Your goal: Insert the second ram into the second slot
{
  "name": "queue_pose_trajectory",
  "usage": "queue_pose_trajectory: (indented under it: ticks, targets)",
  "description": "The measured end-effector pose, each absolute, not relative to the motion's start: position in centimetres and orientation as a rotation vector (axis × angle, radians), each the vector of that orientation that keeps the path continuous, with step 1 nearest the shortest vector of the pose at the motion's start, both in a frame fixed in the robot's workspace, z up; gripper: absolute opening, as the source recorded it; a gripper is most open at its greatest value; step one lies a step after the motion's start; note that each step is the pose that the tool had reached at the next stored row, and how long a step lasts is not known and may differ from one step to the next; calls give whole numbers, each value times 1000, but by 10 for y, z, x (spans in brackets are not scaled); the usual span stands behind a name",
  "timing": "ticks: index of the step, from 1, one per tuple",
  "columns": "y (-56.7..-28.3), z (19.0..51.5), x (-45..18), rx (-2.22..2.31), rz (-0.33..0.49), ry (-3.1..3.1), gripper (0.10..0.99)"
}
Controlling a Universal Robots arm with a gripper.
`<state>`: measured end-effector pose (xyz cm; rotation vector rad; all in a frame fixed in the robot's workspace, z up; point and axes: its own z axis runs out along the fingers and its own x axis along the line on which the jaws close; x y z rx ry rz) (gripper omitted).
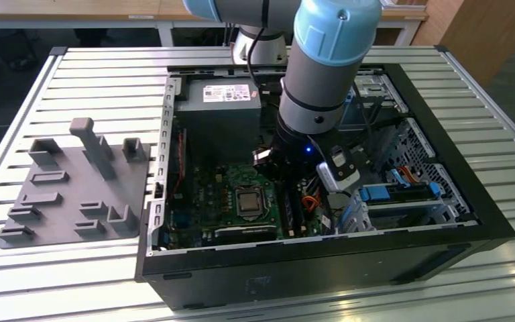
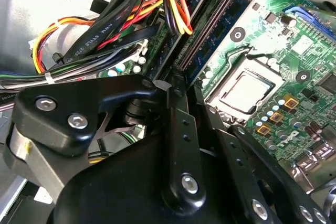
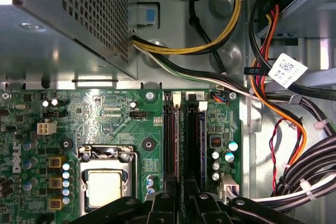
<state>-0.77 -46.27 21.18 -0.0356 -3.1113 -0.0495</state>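
My gripper (image 1: 286, 196) is lowered inside the open computer case, right over the memory slots (image 1: 294, 215) beside the processor socket (image 1: 249, 201). In the second wrist view the second ram (image 2: 224, 25), a thin blue-green board, stands on edge along the slots and runs in between the black fingertips of my gripper (image 2: 185, 85), which are opening. An empty slot (image 2: 207, 30) with bare contacts lies alongside it. The first wrist view looks straight down on the parallel slots (image 3: 170, 140), with my gripper (image 3: 181, 202) at their near end.
Bundles of black, orange and yellow cables (image 3: 283, 129) crowd one side of the slots. The power supply (image 1: 222, 94) sits at the back of the case and blue drive brackets (image 1: 401, 191) at the exterior view's right. A grey fixture plate (image 1: 70, 188) lies on the table outside.
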Motion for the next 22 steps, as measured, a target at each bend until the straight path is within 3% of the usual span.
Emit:
queue_pose_trajectory:
  ticks: [22]
  targets:
    - [-463,223,-7,-36,-53,-3111,212]
